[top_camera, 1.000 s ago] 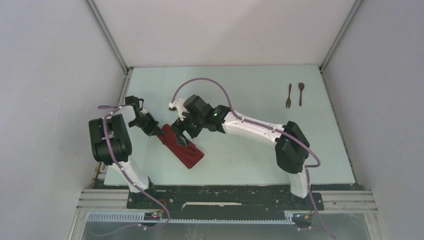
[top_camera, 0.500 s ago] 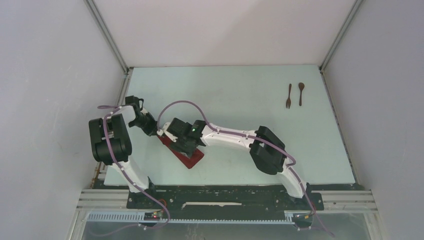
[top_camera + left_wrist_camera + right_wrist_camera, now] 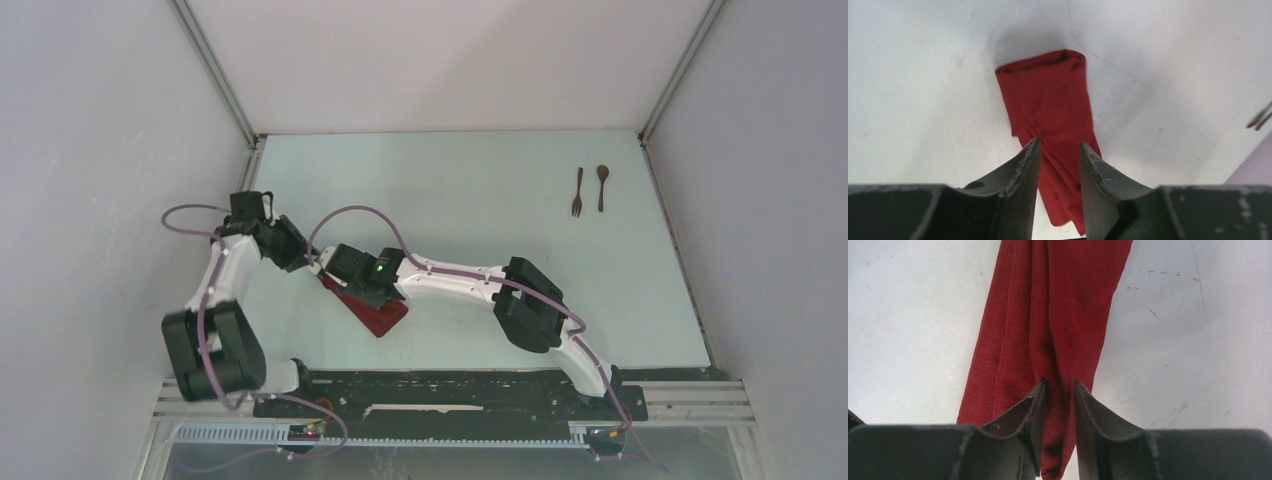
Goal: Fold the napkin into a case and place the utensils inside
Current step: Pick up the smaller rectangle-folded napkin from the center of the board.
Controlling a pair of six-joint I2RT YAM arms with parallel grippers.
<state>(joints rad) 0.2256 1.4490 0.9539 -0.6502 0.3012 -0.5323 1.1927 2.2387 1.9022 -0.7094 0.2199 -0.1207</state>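
Note:
The napkin (image 3: 380,313) lies folded into a narrow dark red strip on the table's near left, running diagonally. In the left wrist view the napkin (image 3: 1050,107) lies flat below my left gripper (image 3: 1059,144), which is open just over the strip's upper-left end, gripping nothing. My left gripper (image 3: 302,262) sits beside that end. My right gripper (image 3: 336,281) is low on the strip. The right wrist view shows my right gripper (image 3: 1058,384) slightly open around a raised ridge of the napkin (image 3: 1048,310). The fork (image 3: 577,193) and spoon (image 3: 602,187) lie side by side at the far right.
The right arm (image 3: 470,282) stretches low across the table from its base toward the left. A metal frame rail (image 3: 247,175) runs along the table's left edge, close to the left arm. Grey walls enclose the table on three sides.
The right arm dropped down onto the napkin, its jaws narrowing around a fold. The left gripper opened and rose above the strip's end; its elbow swung toward the near edge.

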